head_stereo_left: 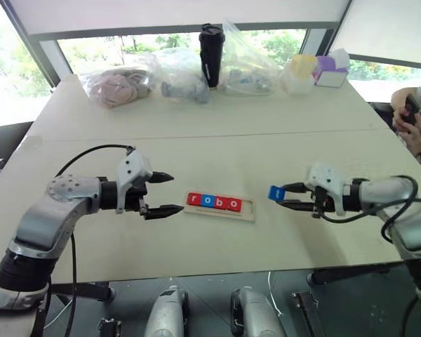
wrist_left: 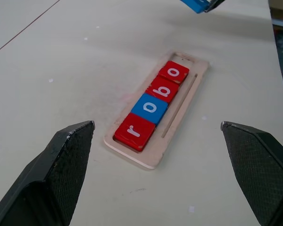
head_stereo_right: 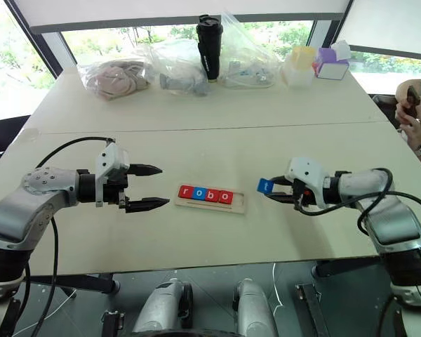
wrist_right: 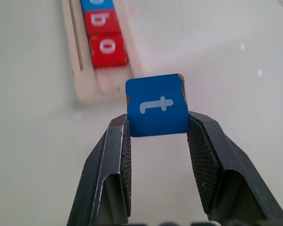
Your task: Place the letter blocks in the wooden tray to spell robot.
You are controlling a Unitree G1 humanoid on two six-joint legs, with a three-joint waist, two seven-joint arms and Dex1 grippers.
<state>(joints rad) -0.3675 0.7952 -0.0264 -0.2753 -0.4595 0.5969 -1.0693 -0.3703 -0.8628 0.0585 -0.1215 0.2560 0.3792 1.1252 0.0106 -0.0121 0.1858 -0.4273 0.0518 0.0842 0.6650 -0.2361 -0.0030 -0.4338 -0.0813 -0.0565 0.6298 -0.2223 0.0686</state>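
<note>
Five blocks in all: four are sitting in the tray [head_stereo_left: 219,208] – red r [wrist_left: 134,131], blue o [wrist_left: 150,108], red b [wrist_left: 163,89], red o [wrist_left: 173,72] – spelling "robo", with the slot at the tray's right end lying bare. The fifth, a blue t [wrist_right: 156,104], is being held off the table to the right of the tray, pinched between the right gripper's [head_stereo_left: 289,196] two fingers.

The left gripper [head_stereo_left: 163,194] is hovering just left of the tray with its fingers spread wide, gripping nothing.

The right wrist view is showing the white letter on the held block and the fingers pressing its two sides; the head views are giving only a blue square there. The left wrist view is showing a thin groove running along the tray beside the blocks.

Beyond the tray, at the table's [head_stereo_left: 196,126] far edge, a black tumbler [head_stereo_left: 211,55] is standing among three plastic bags.
</note>
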